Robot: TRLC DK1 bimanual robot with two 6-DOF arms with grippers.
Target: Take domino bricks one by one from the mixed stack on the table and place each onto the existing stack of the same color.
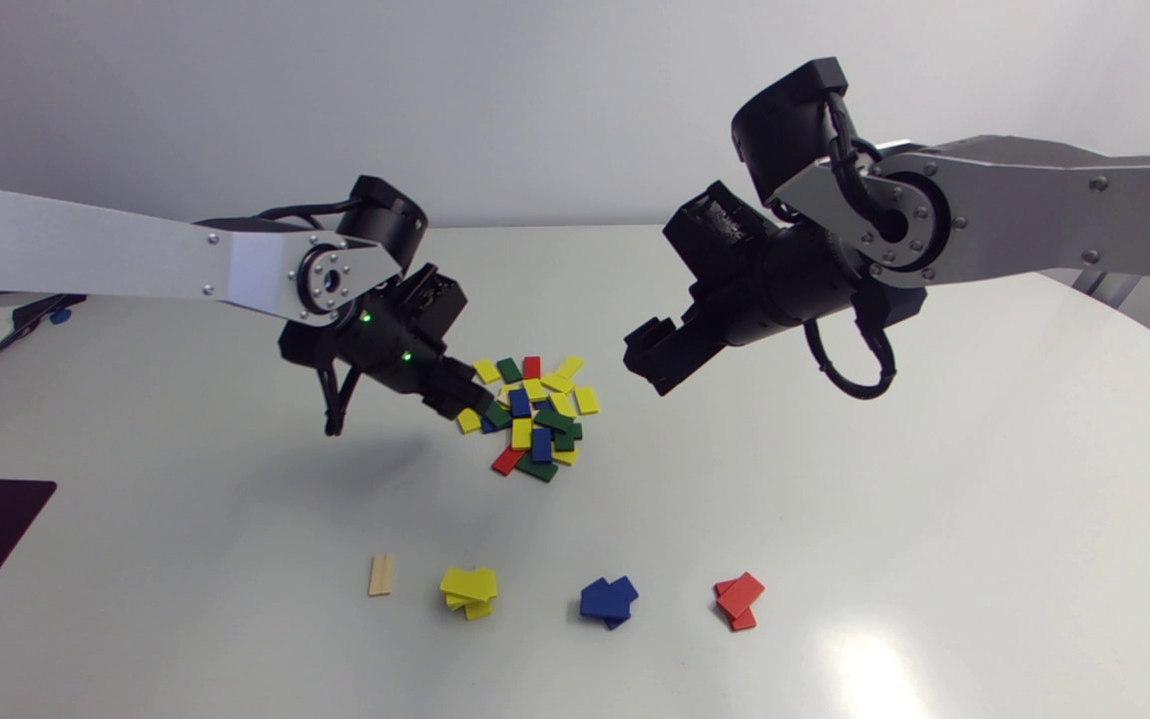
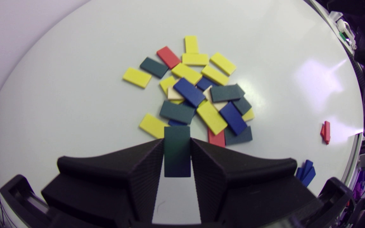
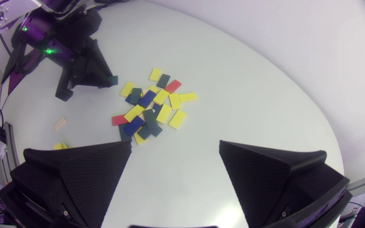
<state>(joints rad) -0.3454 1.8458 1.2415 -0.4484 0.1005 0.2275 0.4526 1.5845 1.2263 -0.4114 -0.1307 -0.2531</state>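
One green brick [image 2: 177, 150] is pinched flat between both fingers of the left end effector [image 2: 177, 141]. Its long sides lie against the two inner faces, and its far end pokes out past the fingertips. From above, that end effector [image 1: 460, 399] sits at 9 o'clock of the mixed pile [image 1: 535, 414], right at the pile's edge. The held brick is lifted off the counter [image 1: 934, 499].

Just ahead of the held brick, crowding its far end, lie a yellow brick [image 2: 152, 125] and a second green brick [image 2: 177, 112]. Blue, red, yellow, green and pale bricks overlap beyond them.

The right end effector [image 1: 650, 364] hangs at 2 o'clock of the pile, apart from it, with its fingers spread wide. Its own camera looks across at the pile [image 3: 152, 106], and the tip of the held green brick [image 3: 113, 79] shows at the left end effector beside it.

Toward 6 o'clock of the pile, well apart from it, a row runs along the counter. A pale wooden brick [image 1: 381, 574] lies at about 7 o'clock, followed by a yellow stack [image 1: 468, 591], a blue stack [image 1: 608, 599] and a red stack [image 1: 739, 599] at about 5 o'clock. Each stack is loosely piled, with its bricks skewed over one another.
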